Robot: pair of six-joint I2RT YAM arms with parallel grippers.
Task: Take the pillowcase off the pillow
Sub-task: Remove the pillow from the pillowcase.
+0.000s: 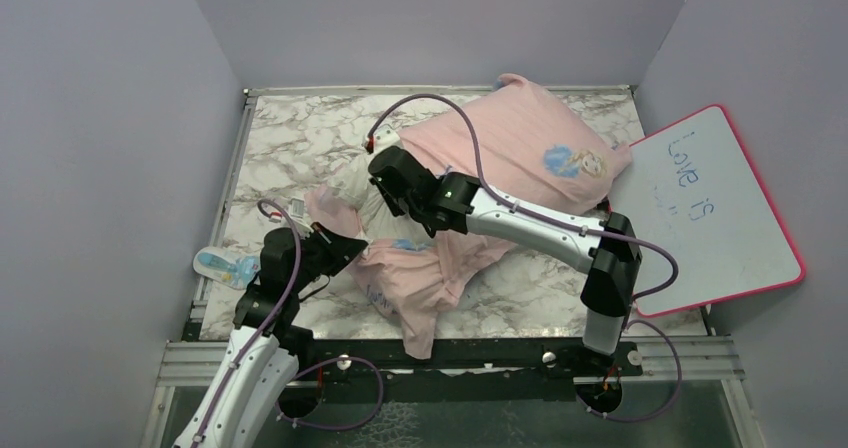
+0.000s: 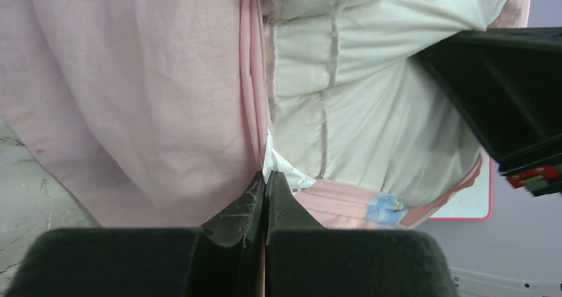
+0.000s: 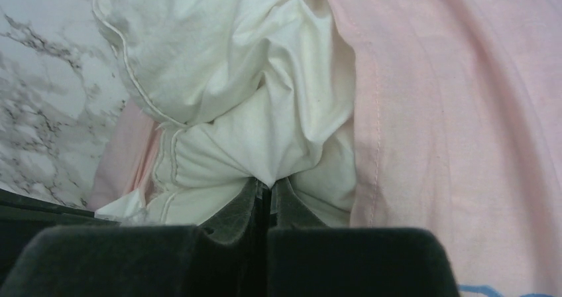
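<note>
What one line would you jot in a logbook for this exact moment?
left gripper: shut on pillowcase hem | right gripper: shut on pillow | pillow: one end bared, rest inside pillowcase

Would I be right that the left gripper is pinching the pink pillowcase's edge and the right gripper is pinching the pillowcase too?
Not quite: the right wrist view shows the right gripper pinching the white pillow, not the pillowcase. The left gripper does pinch the pink pillowcase's edge.

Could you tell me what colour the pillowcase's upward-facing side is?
Pale pink, with a small blue-and-blonde print; the pillowcase shows best in the top external view.
</note>
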